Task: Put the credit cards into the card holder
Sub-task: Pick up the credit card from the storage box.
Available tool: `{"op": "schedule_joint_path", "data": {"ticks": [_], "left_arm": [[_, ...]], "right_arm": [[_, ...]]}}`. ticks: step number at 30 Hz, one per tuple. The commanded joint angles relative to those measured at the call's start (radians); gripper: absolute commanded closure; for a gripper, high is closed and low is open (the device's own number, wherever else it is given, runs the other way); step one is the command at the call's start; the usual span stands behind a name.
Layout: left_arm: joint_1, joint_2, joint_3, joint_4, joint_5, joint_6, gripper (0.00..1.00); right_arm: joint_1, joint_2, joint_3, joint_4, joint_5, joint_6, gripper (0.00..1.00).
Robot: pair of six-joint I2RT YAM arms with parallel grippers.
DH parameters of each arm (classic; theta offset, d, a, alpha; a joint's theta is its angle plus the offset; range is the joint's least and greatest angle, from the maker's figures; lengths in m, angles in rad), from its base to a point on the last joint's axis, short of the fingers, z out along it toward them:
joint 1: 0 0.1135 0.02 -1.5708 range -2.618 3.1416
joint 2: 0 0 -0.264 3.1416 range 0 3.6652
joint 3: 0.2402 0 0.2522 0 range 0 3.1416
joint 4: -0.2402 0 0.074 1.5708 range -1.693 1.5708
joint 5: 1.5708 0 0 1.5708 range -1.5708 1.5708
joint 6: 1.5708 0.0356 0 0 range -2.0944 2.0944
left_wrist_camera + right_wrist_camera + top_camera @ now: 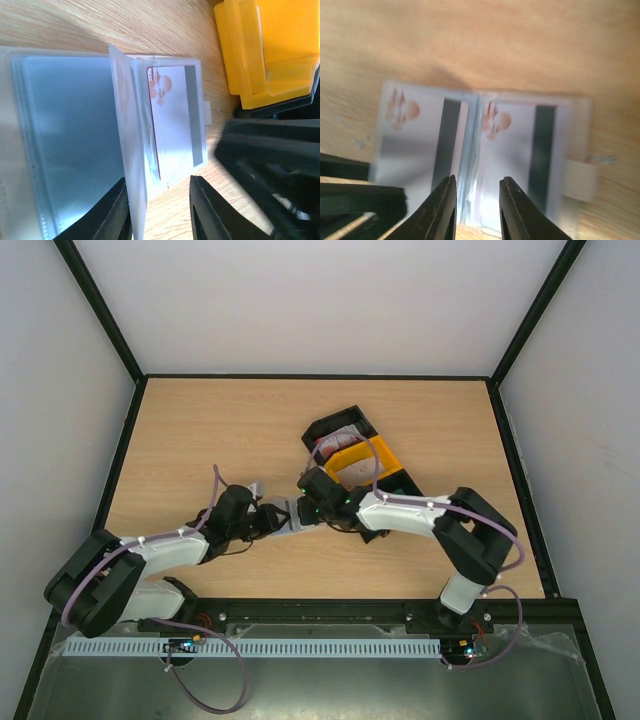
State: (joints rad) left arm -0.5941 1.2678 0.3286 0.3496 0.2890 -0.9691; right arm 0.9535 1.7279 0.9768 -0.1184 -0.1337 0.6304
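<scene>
The card holder lies open on the table between my two grippers. In the left wrist view its inside is greyish-blue, and a clear sleeve leaf stands upright. A whitish credit card with a red design and a dark stripe sits in the sleeve to the right. My left gripper is open, with the upright leaf against its left finger. In the right wrist view two such cards show on either side of the leaf. My right gripper is open and clear of the leaf. A beige tab sticks out at the right.
The black-and-yellow tray stands just behind the right gripper, with cards in its far compartment. Its yellow part is close to the holder in the left wrist view. The right gripper's dark body hangs beside the holder.
</scene>
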Motion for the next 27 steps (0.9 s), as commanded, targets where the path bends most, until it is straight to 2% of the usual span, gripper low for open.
{"op": "schedule_joint_path", "data": {"ticks": [1, 8, 12, 16, 19, 23, 27], "left_arm": [[0.007, 0.058, 0.042, 0.054, 0.058, 0.032, 0.64], [-0.005, 0.194, 0.118, 0.176, 0.177, 0.043, 0.53], [-0.03, 0.26, 0.196, 0.17, 0.183, 0.073, 0.45], [-0.038, 0.27, 0.206, 0.186, 0.178, 0.078, 0.37], [-0.04, 0.206, 0.186, 0.17, 0.139, 0.085, 0.29], [-0.046, 0.061, 0.16, 0.085, 0.015, 0.121, 0.21], [-0.054, -0.094, 0.132, 0.024, -0.098, 0.137, 0.14]], "right_arm": [[-0.001, -0.131, -0.006, -0.089, 0.257, 0.024, 0.76], [-0.03, -0.343, -0.064, -0.166, 0.49, 0.035, 0.71], [-0.103, -0.464, -0.109, -0.179, 0.488, 0.029, 0.69], [-0.158, -0.536, -0.118, -0.219, 0.489, 0.01, 0.66], [-0.181, -0.574, -0.129, -0.235, 0.477, 0.01, 0.63], [-0.213, -0.599, -0.151, -0.247, 0.431, -0.043, 0.58], [-0.255, -0.575, -0.146, -0.309, 0.328, -0.125, 0.45]]}}
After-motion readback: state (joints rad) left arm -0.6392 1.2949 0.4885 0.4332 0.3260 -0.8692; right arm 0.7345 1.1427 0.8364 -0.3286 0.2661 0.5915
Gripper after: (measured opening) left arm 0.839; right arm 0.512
